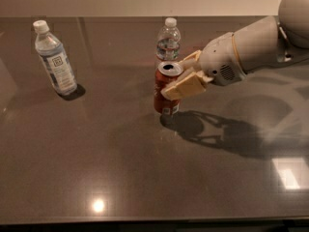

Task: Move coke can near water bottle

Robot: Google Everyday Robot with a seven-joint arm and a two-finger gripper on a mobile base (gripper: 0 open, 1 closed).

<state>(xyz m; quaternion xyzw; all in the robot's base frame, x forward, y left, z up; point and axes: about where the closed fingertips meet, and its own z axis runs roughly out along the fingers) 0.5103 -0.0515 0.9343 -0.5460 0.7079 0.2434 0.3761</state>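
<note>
Coke can (164, 93): upright at the centre of the frame, opened top showing, just below the water bottle in the picture.
Tool (176, 77): reaches in from the right, its tan fingers (187, 85) clamped on the can's upper half, one on the near side and one behind.
Water bottle (168, 38): upright at upper centre, close behind the can; I cannot tell whether they touch.
Step in hand: carrying the can toward the bottle. Next, lower the can straight and upright, let go only once its base sits flat on the counter (120, 168), then back off to the right, clear of the bottle.
Open room: wide bare counter lies below and to the left. The counter's back edge runs well behind the bottle.
Labelled bottle (54, 57): upper left, well apart.
</note>
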